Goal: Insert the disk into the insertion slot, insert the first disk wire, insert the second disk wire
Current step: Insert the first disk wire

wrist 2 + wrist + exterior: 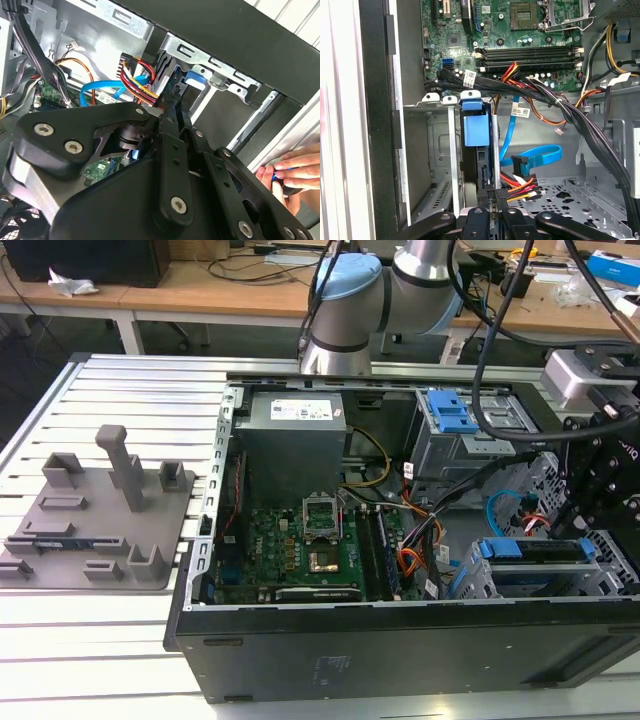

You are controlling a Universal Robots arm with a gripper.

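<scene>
Disk mostly hidden inside the insertion slot — a hand cut by the second wrist view's edge.

Disk blue-framed; wire bundle red-orange; cable light blue.

Wooden desks stand behind a slatted metal table over dark floor.
</scene>
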